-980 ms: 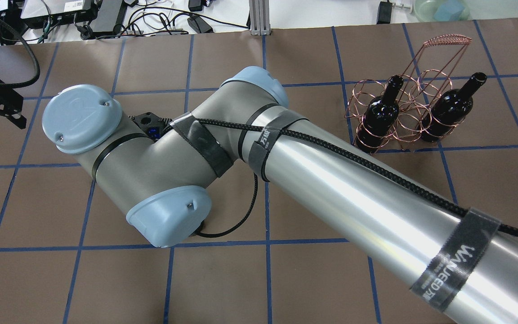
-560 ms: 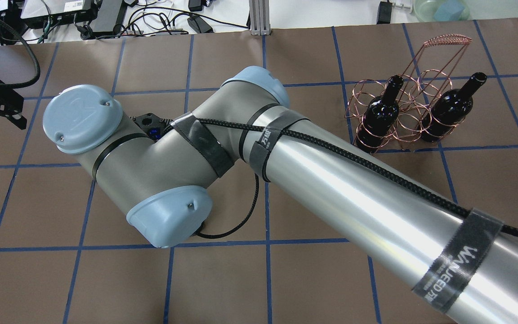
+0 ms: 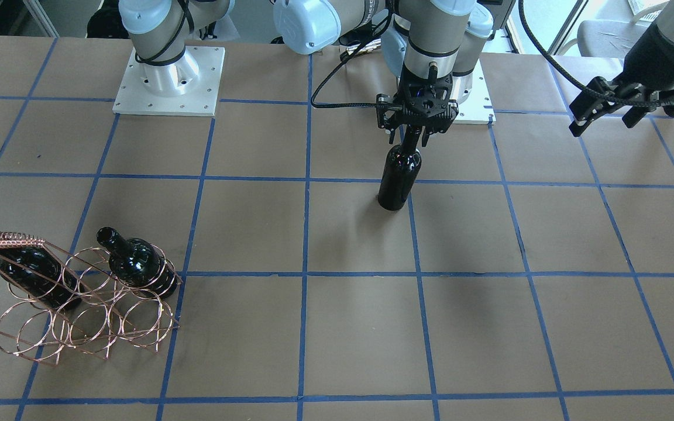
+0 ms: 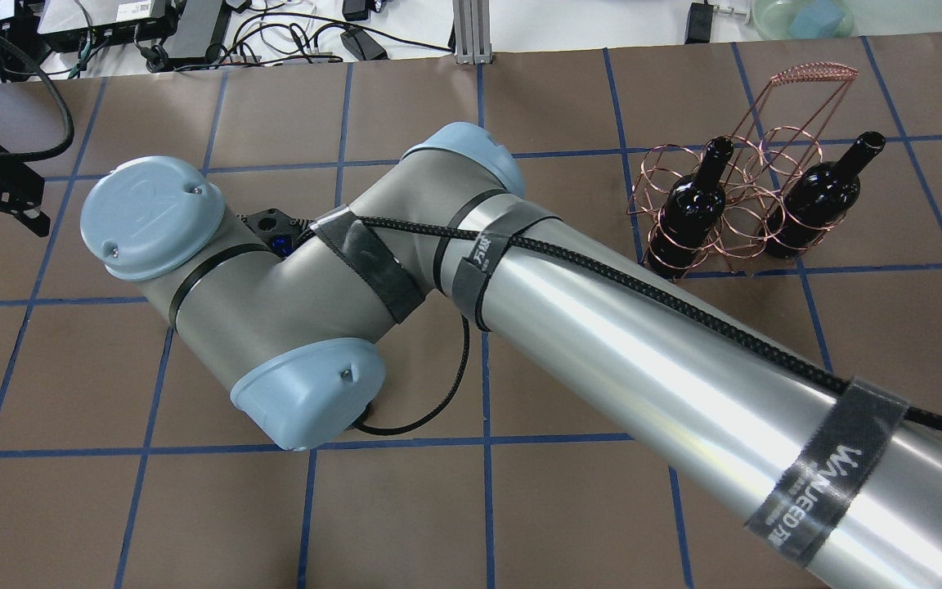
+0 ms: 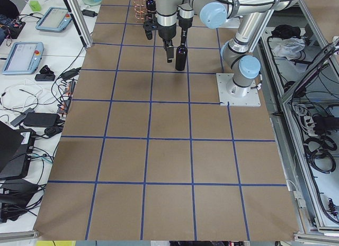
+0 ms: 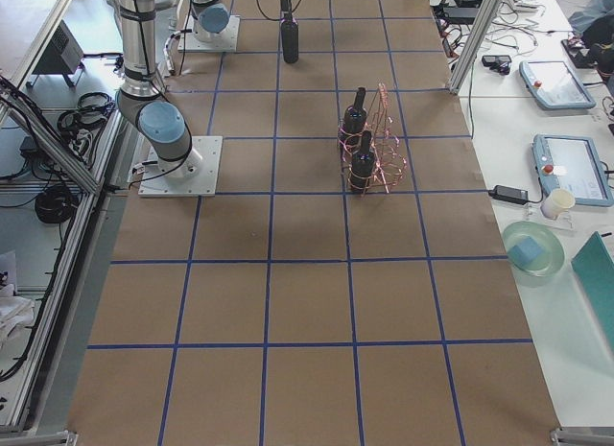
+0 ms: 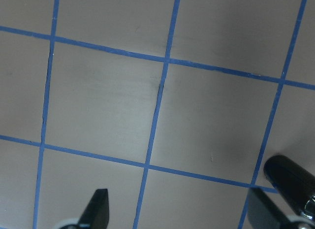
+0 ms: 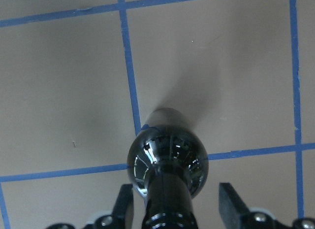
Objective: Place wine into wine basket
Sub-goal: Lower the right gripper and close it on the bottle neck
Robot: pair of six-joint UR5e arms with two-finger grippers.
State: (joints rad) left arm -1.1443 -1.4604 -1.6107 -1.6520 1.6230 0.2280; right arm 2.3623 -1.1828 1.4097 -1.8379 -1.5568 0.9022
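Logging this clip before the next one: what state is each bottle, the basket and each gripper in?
wine basket: upright; two rings filled, others empty.
wine: upright on the table, outside the wine basket.
right gripper: open, fingers either side of the wine's neck, gaps visible.
left gripper: open, empty, above the table.
bottle under the handle: seated in a ring.
bottle at the other end: seated in a ring.

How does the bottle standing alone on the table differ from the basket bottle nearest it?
The lone bottle stands on the bare table; the basket bottle sits in a ring of the wire basket. The right gripper is open around the lone bottle's neck; no gripper is near the basket bottle. Both are upright, glossy, near-black and show no label.
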